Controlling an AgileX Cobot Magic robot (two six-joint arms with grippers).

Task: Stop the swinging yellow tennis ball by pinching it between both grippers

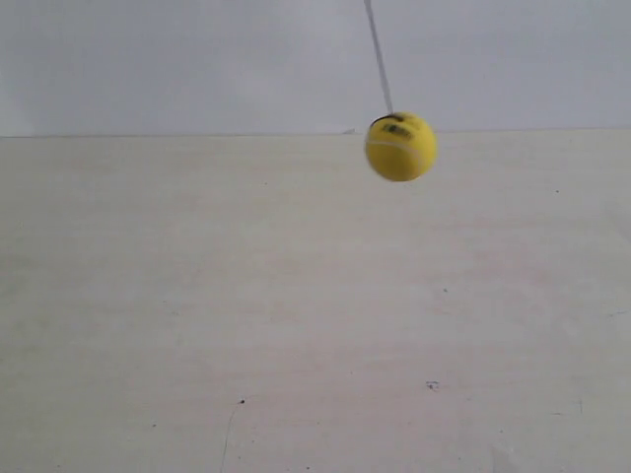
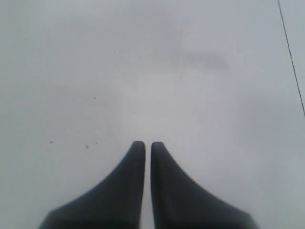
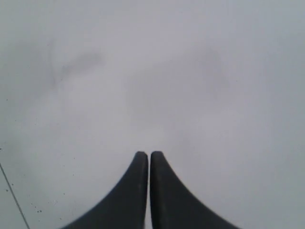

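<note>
The yellow tennis ball [image 1: 400, 147] hangs in the air on a thin dark string [image 1: 379, 57], right of centre in the exterior view, slightly blurred, with black print near its top. Neither arm shows in the exterior view. In the left wrist view my left gripper [image 2: 147, 144] is shut, its two black jaws nearly touching, with nothing between them over a pale surface. My right gripper [image 3: 149, 154] is likewise shut and holds nothing. The ball appears in neither wrist view.
A pale cream table [image 1: 296, 325] with a few dark specks spreads below the ball, a grey-white wall [image 1: 197, 59] behind it. A thin dark line [image 2: 291, 62] crosses the left wrist view; a similar line [image 3: 13, 194] crosses the right wrist view.
</note>
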